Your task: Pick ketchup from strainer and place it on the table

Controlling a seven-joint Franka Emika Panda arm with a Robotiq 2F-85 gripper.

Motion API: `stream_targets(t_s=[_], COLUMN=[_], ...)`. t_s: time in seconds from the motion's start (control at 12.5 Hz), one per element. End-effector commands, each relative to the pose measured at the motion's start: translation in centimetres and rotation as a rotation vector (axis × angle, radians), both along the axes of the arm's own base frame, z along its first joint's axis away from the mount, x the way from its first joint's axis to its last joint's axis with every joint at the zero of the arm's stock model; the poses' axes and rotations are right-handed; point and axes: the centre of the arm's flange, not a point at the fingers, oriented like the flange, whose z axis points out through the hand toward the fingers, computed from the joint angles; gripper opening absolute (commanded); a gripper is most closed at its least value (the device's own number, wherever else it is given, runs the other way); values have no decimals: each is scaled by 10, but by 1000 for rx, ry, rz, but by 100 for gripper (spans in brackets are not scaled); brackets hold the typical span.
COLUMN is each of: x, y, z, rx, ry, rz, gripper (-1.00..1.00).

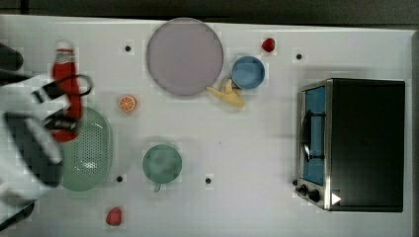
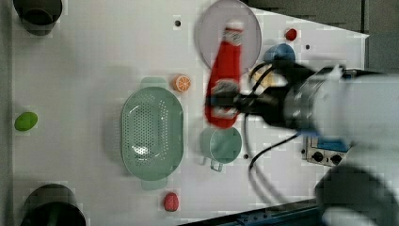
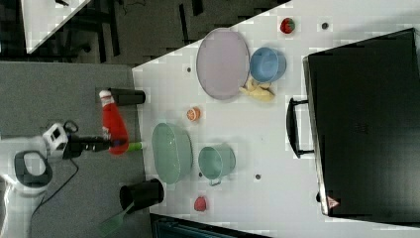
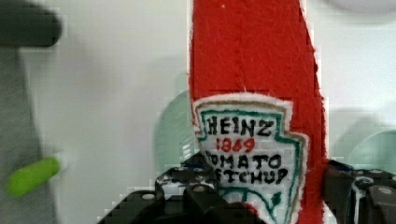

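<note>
Top view: I have the end effector [image 1: 63, 106] pinching the ketchup [image 1: 66, 81] near its base, long axis horizontal, cap pointing away from the strainer [image 1: 94, 153].

Right view: the bottle hangs above the desk [image 3: 277, 148].

Wrist view: jaws clamp the label.

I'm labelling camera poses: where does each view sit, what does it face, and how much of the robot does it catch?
Top view: overhead, facing the white dotted table; arm and claw at its left.
Left view: high, arm entering from its right, claw gripping the red fabric ketchup bottle.
Right view: high, from one side; arm at its left.
Wrist view: behind the claw, facing the bottle's label.
All share the bottle; three also show the pale green perforated strainer.
</note>
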Motion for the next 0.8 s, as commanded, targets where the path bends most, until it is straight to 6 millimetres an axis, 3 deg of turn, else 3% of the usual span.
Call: stream_targets(t_s=[0.08, 0.4, 0.64, 0.8], x=[71, 99, 90, 74], y=[-132, -269, -352, -386], z=[-22, -37, -68, -96], rx=[-26, -73, -104, -113], ry=[36, 46, 105, 157], rz=[-47, -150, -128, -154], gripper=[21, 21, 21, 21])
